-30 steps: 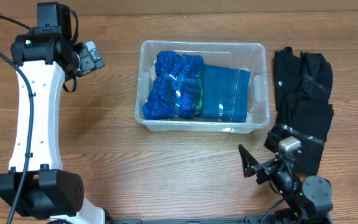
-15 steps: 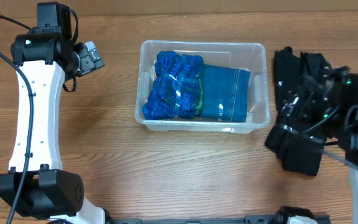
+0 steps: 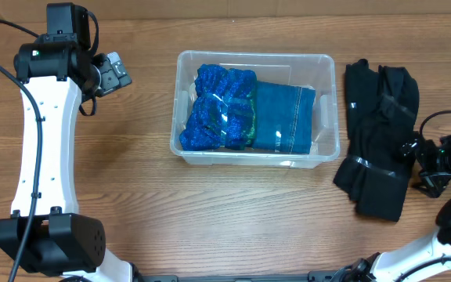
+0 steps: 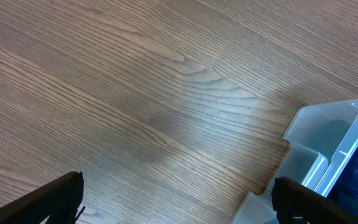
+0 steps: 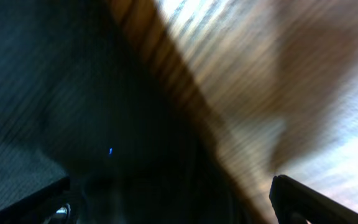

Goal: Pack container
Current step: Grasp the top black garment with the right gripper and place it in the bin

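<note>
A: Whereabouts of the container (image 3: 258, 55)?

B: Centre of the overhead frame, on the wooden worktop (image 3: 225, 211). Already holding ruffled blue fabric (image 3: 218, 106) on its left side and folded denim (image 3: 284, 117) on its right, laid flat, likely to leave room on top.

A: And the claws?

B: Left claw (image 3: 116, 72) in the upper left, spread open, empty, parked well apart from the container, probably to stay out of the way. Right claw (image 3: 423, 159) at the right edge, fingers apart, gripping nothing, poised at the black garment (image 3: 378, 117) just beside the container, seemingly the next piece to pack.
</note>
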Motion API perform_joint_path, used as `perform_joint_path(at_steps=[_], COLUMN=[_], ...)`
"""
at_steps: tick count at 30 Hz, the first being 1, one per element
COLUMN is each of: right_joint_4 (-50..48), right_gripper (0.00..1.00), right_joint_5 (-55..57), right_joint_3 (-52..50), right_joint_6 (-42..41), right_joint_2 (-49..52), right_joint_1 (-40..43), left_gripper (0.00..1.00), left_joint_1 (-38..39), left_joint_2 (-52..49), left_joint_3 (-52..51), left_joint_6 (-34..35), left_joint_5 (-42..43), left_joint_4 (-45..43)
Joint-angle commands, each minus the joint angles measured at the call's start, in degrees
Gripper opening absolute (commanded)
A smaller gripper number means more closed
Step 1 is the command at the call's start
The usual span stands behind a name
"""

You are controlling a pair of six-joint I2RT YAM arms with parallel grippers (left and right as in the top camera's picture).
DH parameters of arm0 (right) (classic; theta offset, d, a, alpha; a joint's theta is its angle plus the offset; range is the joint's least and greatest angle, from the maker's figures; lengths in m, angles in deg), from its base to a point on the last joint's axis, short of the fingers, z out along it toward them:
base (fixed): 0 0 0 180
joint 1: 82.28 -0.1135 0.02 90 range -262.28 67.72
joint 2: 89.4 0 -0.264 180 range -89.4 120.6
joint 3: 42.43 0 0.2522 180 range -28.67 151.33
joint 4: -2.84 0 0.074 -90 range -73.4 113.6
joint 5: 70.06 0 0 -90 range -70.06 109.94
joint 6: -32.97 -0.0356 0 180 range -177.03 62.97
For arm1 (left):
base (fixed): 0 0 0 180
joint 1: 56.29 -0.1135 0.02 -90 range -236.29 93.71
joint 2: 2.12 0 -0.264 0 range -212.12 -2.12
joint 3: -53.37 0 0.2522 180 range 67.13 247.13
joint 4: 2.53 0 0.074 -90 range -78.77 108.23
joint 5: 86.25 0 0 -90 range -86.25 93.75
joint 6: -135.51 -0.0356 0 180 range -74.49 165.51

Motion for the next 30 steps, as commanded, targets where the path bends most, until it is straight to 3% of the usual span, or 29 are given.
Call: perform_joint_path(at_steps=[1, 3, 4, 5, 8, 10, 13, 16, 18, 21, 24, 29, 30], right_joint_4=[-2.5, -2.9, -2.4, -2.2, 0.1, 4.3, 8.8, 5.1, -2.6, -14.9, -23.6, -23.8, -24.1], right_gripper=[0.99, 0.83, 0.62, 0.48, 0.16, 0.14, 0.04, 0.04, 0.04, 0.04, 0.04, 0.04, 0.20], right_joint_5=[-8.6, -9.9, -11.8, -12.4, -14.7, -19.2, -27.1, -31.8, -31.9, -26.7, -17.6, -11.8, -11.2], right_joint_3=[-2.7, -4.3, -4.6, -4.7, -4.0, -1.4, 2.4, 2.9, 2.9, 2.7, 2.7, 2.7, 2.7], right_joint_6=[6.6, 6.6, 6.7, 6.7, 6.9, 7.3, 8.3, 5.3, -1.6, -13.6, -25.4, -29.0, -25.1], right_joint_2=[0.9, 0.9, 0.9, 0.9, -2.1, -8.6, -26.2, -40.2, -45.2, -44.5, -37.4, -20.3, -17.6], right_joint_1=[0.0, -0.7, -1.4, -2.0, -2.9, -3.0, -5.4, -12.9, -21.9, -33.4, -42.4, -47.6, -47.5], left_gripper=[1.00, 1.00, 1.00, 1.00, 1.00, 1.00, 1.00, 1.00, 1.00, 1.00, 1.00, 1.00, 1.00], left_joint_1=[0.2, 0.2, 0.2, 0.2, 0.1, 0.1, 0.1, 0.1, 0.1, 0.1, 0.1, 0.1, 0.1], left_joint_2=[0.0, 0.0, 0.0, 0.0, 0.0, 0.0, 0.0, 0.0, 0.0, 0.0, 0.0, 0.0, 0.0], left_joint_3=[0.3, 0.3, 0.3, 0.3, 0.3, 0.3, 0.3, 0.3, 0.3, 0.3, 0.3, 0.3, 0.3], left_joint_6=[-1.1, -1.1, -1.1, -1.1, -1.1, -1.1, -1.1, -1.1, -1.1, -1.1, -1.1, -1.1, -1.1], left_joint_5=[-0.8, -0.8, -0.8, -0.8, -0.8, -0.8, -0.8, -0.8, -0.8, -0.8, -0.8, -0.8, -0.8], left_joint_4=[0.0, 0.0, 0.0, 0.0, 0.0, 0.0, 0.0, 0.0, 0.0, 0.0, 0.0, 0.0, 0.0])
